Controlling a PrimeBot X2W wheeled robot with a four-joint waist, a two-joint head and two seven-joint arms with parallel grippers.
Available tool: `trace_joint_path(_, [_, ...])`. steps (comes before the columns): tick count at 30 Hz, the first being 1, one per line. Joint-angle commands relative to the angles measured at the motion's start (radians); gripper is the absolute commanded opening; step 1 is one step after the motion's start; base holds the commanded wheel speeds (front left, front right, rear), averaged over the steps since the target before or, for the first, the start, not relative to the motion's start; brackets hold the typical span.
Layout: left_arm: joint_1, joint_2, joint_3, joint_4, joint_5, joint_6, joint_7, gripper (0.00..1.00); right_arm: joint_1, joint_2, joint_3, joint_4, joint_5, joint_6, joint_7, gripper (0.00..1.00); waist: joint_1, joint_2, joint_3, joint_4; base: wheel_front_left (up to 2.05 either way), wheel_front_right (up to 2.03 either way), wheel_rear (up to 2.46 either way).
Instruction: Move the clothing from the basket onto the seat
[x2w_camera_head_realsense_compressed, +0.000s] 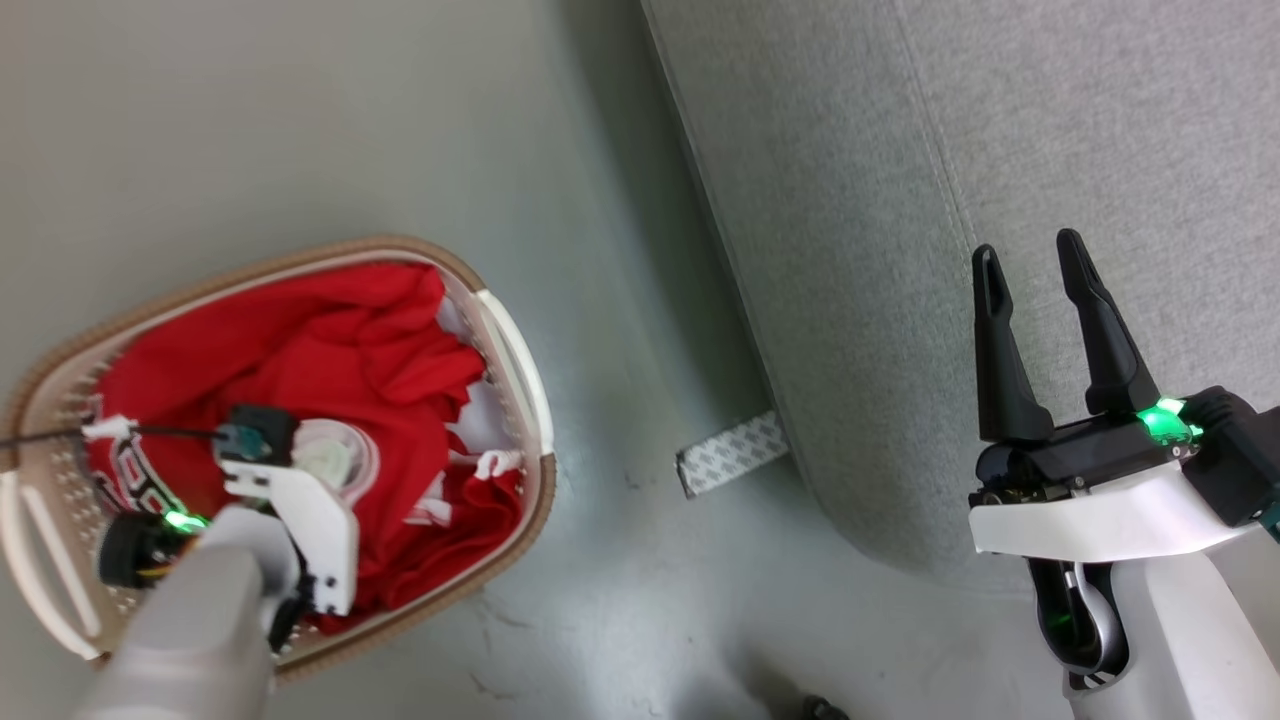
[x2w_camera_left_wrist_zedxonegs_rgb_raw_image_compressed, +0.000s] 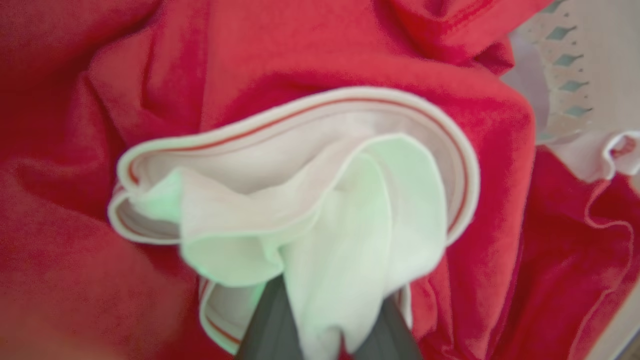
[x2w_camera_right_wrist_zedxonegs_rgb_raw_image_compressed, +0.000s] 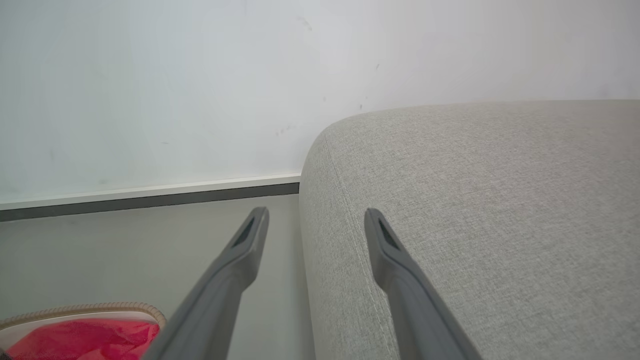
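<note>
The cream basket (x2w_camera_head_realsense_compressed: 384, 243) with a brown rim stands on the floor at the lower left. It holds the red clothing (x2w_camera_head_realsense_compressed: 330, 350), which has white trim. My left arm reaches down into it. In the left wrist view my left gripper (x2w_camera_left_wrist_zedxonegs_rgb_raw_image_compressed: 330, 300) is shut on a bunched white fold of the clothing (x2w_camera_left_wrist_zedxonegs_rgb_raw_image_compressed: 280, 55), inside a white-and-red trimmed opening. My right gripper (x2w_camera_head_realsense_compressed: 1028, 250) hovers open over the light grey seat (x2w_camera_head_realsense_compressed: 900, 200) at the right, holding nothing. From the right wrist, the right gripper (x2w_camera_right_wrist_zedxonegs_rgb_raw_image_compressed: 316, 214) points along the seat (x2w_camera_right_wrist_zedxonegs_rgb_raw_image_compressed: 500, 200) edge, with the basket (x2w_camera_right_wrist_zedxonegs_rgb_raw_image_compressed: 100, 306) and clothing (x2w_camera_right_wrist_zedxonegs_rgb_raw_image_compressed: 85, 337) low left.
A grey patterned strip (x2w_camera_head_realsense_compressed: 730, 453) lies on the floor against the seat's base, between basket and seat. A pale wall with a dark baseboard (x2w_camera_right_wrist_zedxonegs_rgb_raw_image_compressed: 150, 200) runs behind the seat. Bare grey floor (x2w_camera_head_realsense_compressed: 620, 600) separates the basket from the seat.
</note>
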Motion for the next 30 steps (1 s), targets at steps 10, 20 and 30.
trace_joint_path(10, [0.077, -0.074, -0.041, -0.033, -0.095, 0.001, -0.111, 0.0, 0.032, 0.0, -0.032, 0.032, -0.086, -0.002, 0.001, 1.0, -0.0001, 0.0, -0.2, 0.113, 0.0, 0.0, 0.0])
trace_joint_path(20, [0.163, -0.116, -0.136, -0.147, -0.222, 0.001, -0.222, 0.0, 0.091, -0.003, -0.043, 0.076, -0.146, -0.002, 0.001, 1.0, -0.0001, 0.0, -0.397, 0.26, 0.0, 0.0, 0.0])
trace_joint_path(30, [0.211, -0.115, -0.206, -0.319, -0.313, 0.001, -0.263, 0.0, 0.158, -0.037, -0.037, 0.103, -0.14, -0.002, 0.001, 1.0, -0.0001, 0.0, -0.553, 0.385, 0.0, 0.0, 0.0])
